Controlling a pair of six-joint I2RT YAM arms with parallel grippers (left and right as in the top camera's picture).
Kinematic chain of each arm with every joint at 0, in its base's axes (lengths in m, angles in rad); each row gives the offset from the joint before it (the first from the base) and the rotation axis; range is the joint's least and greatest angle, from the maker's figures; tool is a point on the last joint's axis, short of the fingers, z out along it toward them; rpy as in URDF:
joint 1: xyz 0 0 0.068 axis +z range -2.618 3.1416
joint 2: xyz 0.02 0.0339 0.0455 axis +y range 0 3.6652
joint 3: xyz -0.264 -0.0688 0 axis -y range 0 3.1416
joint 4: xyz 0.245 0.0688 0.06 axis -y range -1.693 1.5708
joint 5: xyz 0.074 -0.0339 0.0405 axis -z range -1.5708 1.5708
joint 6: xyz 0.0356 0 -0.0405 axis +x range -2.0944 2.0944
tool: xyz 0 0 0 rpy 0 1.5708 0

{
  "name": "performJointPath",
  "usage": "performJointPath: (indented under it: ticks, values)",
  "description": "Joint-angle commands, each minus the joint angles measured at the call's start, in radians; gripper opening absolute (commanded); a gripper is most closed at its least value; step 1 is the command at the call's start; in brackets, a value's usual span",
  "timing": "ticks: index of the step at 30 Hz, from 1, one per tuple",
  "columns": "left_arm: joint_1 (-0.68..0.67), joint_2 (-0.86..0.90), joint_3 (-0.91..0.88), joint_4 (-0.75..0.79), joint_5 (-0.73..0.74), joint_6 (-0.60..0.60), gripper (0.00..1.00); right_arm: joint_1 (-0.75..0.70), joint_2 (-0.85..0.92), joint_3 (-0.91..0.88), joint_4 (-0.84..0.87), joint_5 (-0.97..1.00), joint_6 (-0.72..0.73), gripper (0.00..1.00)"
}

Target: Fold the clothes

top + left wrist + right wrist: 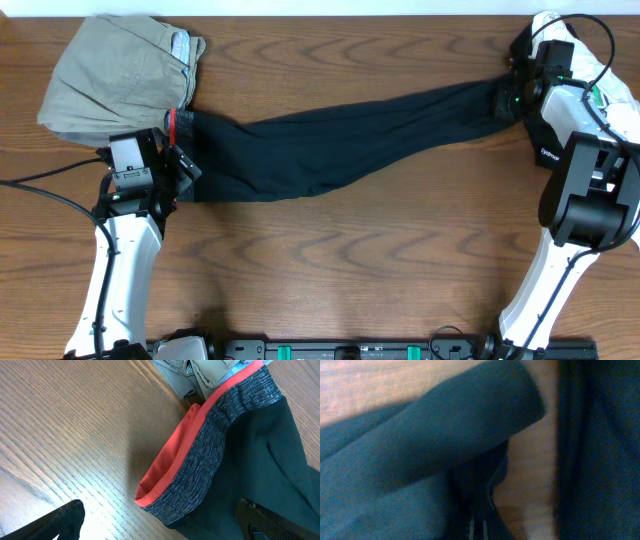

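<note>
The black pants (330, 140) lie stretched across the table, with the grey-and-red waistband (178, 126) at the left and the leg ends at the far right. My left gripper (186, 168) is open at the waist end. In the left wrist view its fingers (165, 525) stand on either side of the waistband's corner (200, 465), which lies on the wood. My right gripper (507, 101) is shut on the leg ends. In the right wrist view its closed fingertips (477, 527) are buried in dark cloth (420, 450).
Folded khaki-tan trousers (120, 75) with light-blue lining lie at the back left, touching the waistband; they also show in the left wrist view (200, 372). The brown wooden table (350, 260) runs under everything. The arm bases stand along the front edge.
</note>
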Motion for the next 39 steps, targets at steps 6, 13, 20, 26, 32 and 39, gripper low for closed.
performJointPath:
  ticks: [6, 13, 20, 26, 32, 39]
  values:
    - [0.003, -0.002, 0.018, -0.014, -0.008, 0.009, 0.98, 0.0, -0.031, 0.113, -0.225, -0.023, 0.013, 0.01]
    - [0.003, 0.0, 0.018, -0.014, -0.008, 0.009, 0.98, -0.011, -0.044, 0.307, -0.388, -0.024, 0.012, 0.01]
    - [0.003, 0.0, 0.018, -0.014, -0.008, 0.009, 0.98, -0.039, -0.044, 0.401, -0.474, -0.024, -0.003, 0.02]
    - [0.003, 0.0, 0.018, -0.014, -0.008, 0.009, 0.98, -0.077, -0.044, 0.409, -0.486, -0.025, -0.025, 0.01]
    - [0.003, 0.0, 0.018, -0.014, -0.008, 0.009, 0.98, -0.149, -0.046, 0.431, -0.498, -0.04, -0.048, 0.01]
    - [0.003, 0.0, 0.018, -0.014, -0.008, 0.008, 0.98, -0.204, -0.046, 0.486, -0.546, -0.157, -0.096, 0.01]
